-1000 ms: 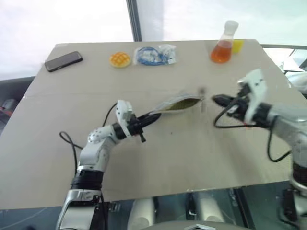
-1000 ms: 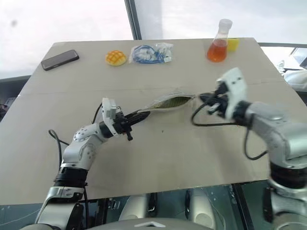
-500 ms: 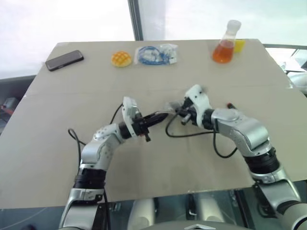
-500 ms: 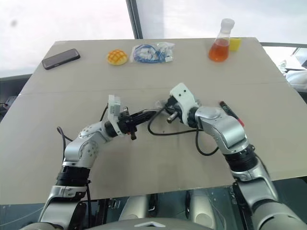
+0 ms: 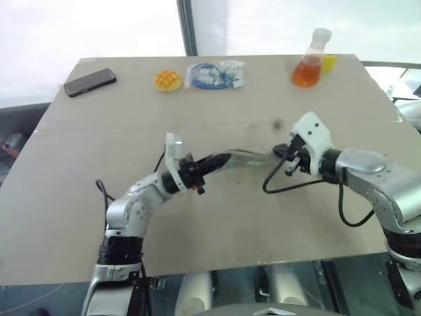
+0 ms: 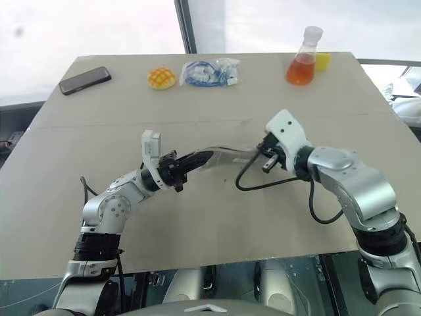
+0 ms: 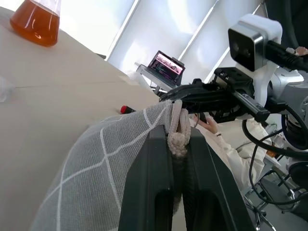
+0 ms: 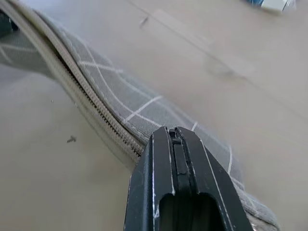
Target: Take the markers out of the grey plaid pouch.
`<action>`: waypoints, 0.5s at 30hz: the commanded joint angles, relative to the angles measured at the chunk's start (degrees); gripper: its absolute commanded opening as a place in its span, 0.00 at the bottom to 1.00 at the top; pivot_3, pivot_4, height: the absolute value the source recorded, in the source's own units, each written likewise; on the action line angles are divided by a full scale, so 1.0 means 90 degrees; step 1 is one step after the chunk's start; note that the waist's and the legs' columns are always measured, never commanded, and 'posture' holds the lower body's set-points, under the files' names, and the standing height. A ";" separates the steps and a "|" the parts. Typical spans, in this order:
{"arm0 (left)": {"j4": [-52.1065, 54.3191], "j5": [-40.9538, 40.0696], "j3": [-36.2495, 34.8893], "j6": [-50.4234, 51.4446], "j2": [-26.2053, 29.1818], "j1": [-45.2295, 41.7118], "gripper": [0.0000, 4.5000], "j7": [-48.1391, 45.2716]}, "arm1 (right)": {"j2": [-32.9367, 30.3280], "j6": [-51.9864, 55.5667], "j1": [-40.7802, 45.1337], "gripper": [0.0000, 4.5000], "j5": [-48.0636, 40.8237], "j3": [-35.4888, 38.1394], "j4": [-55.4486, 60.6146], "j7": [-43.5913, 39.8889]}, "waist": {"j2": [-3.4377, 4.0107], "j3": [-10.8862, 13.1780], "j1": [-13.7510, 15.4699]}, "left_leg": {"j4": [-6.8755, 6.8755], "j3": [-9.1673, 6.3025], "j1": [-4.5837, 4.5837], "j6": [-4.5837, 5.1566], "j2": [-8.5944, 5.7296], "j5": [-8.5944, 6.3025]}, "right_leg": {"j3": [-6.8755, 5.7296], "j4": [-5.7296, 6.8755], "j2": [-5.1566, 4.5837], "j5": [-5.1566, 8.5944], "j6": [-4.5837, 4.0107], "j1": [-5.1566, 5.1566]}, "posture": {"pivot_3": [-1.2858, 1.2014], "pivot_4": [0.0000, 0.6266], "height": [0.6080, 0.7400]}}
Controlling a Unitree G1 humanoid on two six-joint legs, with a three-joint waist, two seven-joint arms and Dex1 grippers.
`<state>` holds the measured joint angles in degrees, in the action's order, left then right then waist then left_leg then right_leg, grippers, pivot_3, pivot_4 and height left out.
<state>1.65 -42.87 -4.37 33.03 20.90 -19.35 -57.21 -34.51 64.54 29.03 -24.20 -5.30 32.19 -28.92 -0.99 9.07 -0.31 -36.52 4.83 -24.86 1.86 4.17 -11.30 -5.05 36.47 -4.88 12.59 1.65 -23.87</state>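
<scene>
The grey plaid pouch is stretched between my two grippers over the middle of the table. My left gripper is shut on its left end, and in the left wrist view the fingers pinch the pouch's fabric edge. My right gripper is shut on the right end, its fingers closed at the zipper line of the pouch. The zipper looks closed there. One marker, dark with a red tip, lies on the table beyond the pouch.
Along the table's far side lie a black phone, a yellow bun-shaped thing, a clear bag of blue cable and a flask of orange liquid with a yellow block behind it. A black cable hangs from my right wrist.
My right gripper came in from the right to the pouch near the left gripper, then drew back right along it. The olive lining no longer shows. The left gripper kept its hold and rolled.
</scene>
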 commanded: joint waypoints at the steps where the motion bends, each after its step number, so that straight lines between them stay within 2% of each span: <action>1: 0.0173 -0.0024 -0.0046 -0.0145 0.0051 -0.0109 0.00 -0.0118 | -0.0013 0.0139 0.0018 0.01 -0.0233 0.0444 0.0408 0.0028 | 0.0000 0.0000 0.0000 | 0.0000 -0.0002 0.0000 0.0000 0.0001 0.0000 | -0.0001 0.0001 0.0001 -0.0004 0.0007 0.0000 | 0.52 0.24 1.00; 4: 0.0168 -0.0016 -0.0045 -0.0136 0.0063 -0.0122 0.00 -0.0129 | -0.0173 0.0062 -0.0103 0.01 -0.0197 0.0225 0.0499 -0.0029 | -0.0001 0.0000 -0.0001 | 0.0000 -0.0007 0.0001 0.0000 0.0002 0.0000 | -0.0005 0.0001 0.0002 0.0010 -0.0006 0.0001 | 0.52 0.24 1.00; 9: 0.0149 0.0007 -0.0068 -0.0134 0.0099 -0.0135 0.00 -0.0138 | 0.0056 0.0195 0.0042 0.01 -0.0625 0.0585 0.0736 -0.0022 | -0.0001 0.0001 0.0000 | 0.0000 -0.0016 0.0001 0.0000 0.0002 0.0000 | -0.0002 0.0001 0.0001 0.0011 -0.0007 0.0001 | 0.52 0.24 1.00; 15: 0.0195 -0.0005 -0.0076 -0.0143 0.0086 -0.0092 0.00 -0.0121 | -0.0224 -0.0009 -0.0103 0.01 -0.0481 0.0127 0.0636 -0.0084 | -0.0002 0.0001 0.0008 | 0.0000 -0.0017 0.0000 0.0000 0.0000 0.0000 | -0.0003 0.0000 0.0000 0.0012 -0.0008 0.0001 | 0.52 0.24 1.00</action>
<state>1.65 -42.36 -4.40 32.72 21.56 -19.73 -57.77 -36.20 65.85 27.90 -28.74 -4.09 36.95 -29.59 -1.01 9.08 -0.23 -36.52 4.67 -24.86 1.86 4.16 -11.30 -5.08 36.47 -4.89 12.70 1.58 -23.86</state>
